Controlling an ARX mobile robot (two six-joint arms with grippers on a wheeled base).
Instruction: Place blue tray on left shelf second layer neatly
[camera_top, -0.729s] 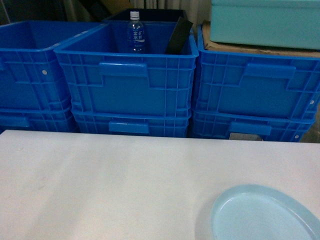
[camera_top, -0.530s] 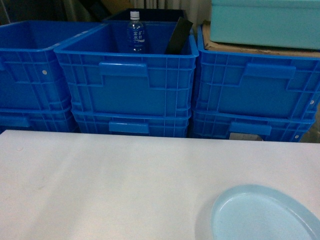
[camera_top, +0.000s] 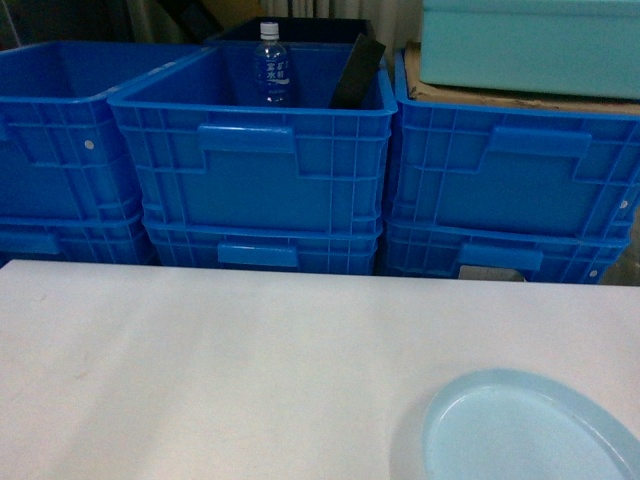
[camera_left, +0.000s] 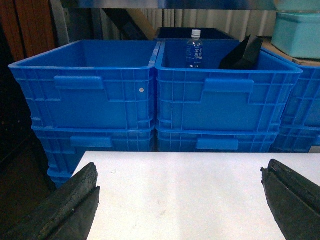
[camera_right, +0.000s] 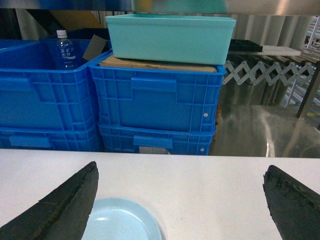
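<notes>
Tray pickup pending — right gripper (camera_right: 180, 200) spread wide, blue tray (camera_right: 122, 222) just below its left finger; needed to centre over rim first. Left gripper (camera_left: 180, 200) also spread, empty.

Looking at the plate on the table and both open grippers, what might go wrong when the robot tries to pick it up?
1. The blue tray lies flat on the white table with a low rim, so the open right gripper may slip off or just push it.
2. The tray sits well in from the table's right edge, but a nudge might slide it out of place.
3. The left gripper hangs open over bare table, far from the tray, so it probably cannot steady it.
</notes>
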